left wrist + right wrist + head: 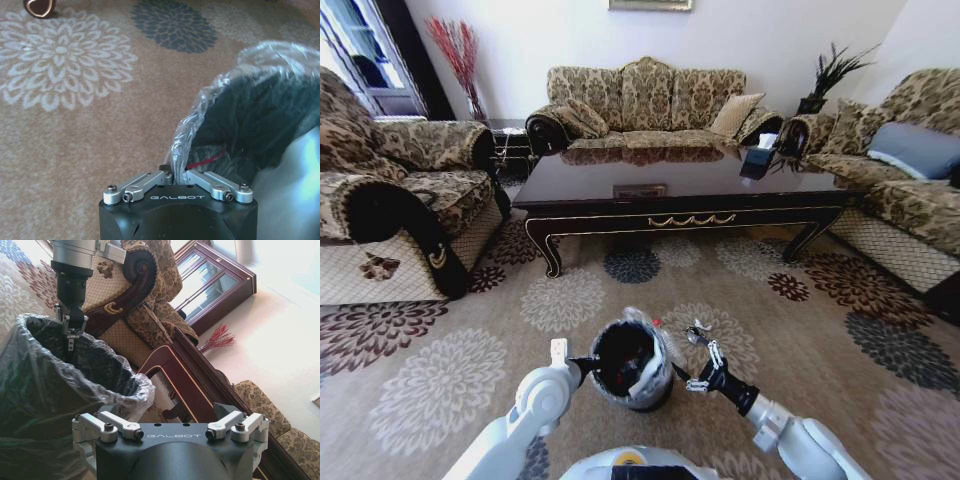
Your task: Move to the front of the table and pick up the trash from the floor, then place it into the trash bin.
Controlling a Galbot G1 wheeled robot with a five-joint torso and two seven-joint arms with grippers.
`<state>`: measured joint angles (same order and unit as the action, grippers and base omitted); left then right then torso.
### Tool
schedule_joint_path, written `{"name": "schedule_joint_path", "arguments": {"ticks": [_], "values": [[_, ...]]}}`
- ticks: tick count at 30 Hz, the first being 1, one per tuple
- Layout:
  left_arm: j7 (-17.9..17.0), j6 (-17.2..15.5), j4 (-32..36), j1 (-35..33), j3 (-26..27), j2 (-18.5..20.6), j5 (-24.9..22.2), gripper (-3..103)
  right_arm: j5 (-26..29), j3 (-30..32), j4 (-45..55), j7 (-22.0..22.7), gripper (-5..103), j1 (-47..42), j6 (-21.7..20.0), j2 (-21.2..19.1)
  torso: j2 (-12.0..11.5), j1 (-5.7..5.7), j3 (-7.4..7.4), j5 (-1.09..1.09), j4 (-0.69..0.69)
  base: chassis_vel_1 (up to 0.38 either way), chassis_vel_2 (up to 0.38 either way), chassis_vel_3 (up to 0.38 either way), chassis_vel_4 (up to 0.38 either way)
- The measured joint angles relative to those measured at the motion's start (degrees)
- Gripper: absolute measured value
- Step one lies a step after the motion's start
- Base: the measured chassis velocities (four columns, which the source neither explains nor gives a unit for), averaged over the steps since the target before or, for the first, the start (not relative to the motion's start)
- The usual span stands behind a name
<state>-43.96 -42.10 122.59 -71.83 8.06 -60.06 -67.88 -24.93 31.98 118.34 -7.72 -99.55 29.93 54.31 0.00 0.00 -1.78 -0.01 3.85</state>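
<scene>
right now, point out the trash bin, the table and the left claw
trash bin (642, 392): head view, front of its bag-lined rim
table (690, 180): head view, glossy top
left claw (172, 175): left wrist view, between its fingertips, at the bin's bag rim

I am reading "GALBOT" on the left hand (173, 176) housing and the right hand (170, 422) housing.

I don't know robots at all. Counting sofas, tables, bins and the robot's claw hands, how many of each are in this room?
Sofas: 3, the left sofa, the back sofa, the right sofa
Tables: 1, the table
Bins: 1, the trash bin
Grippers: 2, the left gripper, the right gripper
Total: 7
</scene>
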Motion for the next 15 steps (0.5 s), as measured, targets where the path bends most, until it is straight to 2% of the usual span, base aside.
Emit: {"name": "schedule_joint_path", "arguments": {"ticks": [8, 11, 13, 14, 15], "values": [[0.7, 0.0, 0.0, -0.9, 3.6, 0.7, -0.8, 0, 2.9, -0.2, -1.1, 1.1, 100, 1.3, -1.2, 0.3, 0.0, 0.00, 0.00, 0.00, 0.02, 0.000, 0.000, 0.000, 0.000], [1.2, 0.0, -0.5, -2.1, 7.1, 1.8, -1.0, 0, 12.1, -1.5, -3.4, 2.3, 100, 3.8, -5.0, 0.5, 0.0, 0.00, 0.00, 0.00, 0.00, 0.000, 0.000, 0.000, 0.000], [1.2, 0.0, -0.5, -2.2, 7.5, 2.0, -1.1, 0, 13.7, -1.7, -3.8, 2.6, 100, 4.2, -5.6, 0.5, 0.0, 0.00, 0.00, 0.00, 0.00, 0.000, 0.000, 0.000, 0.000], [1.3, 0.0, -0.7, -2.6, 9.6, 2.5, -1.7, 0, 21.2, -3.0, -5.9, 4.1, 100, 6.5, -8.5, 0.7, 0.0, 0.00, 0.00, 0.01, 0.00, 0.000, 0.000, 0.000, 0.000], [1.3, 0.0, -0.8, -2.7, 10.7, 2.7, -2.1, 0, 24.9, -3.7, -7.0, 5.1, 100, 7.7, -10.0, 0.9, 0.0, 0.00, 0.00, 0.01, 0.00, 0.000, 0.000, 0.000, 0.000]]}}
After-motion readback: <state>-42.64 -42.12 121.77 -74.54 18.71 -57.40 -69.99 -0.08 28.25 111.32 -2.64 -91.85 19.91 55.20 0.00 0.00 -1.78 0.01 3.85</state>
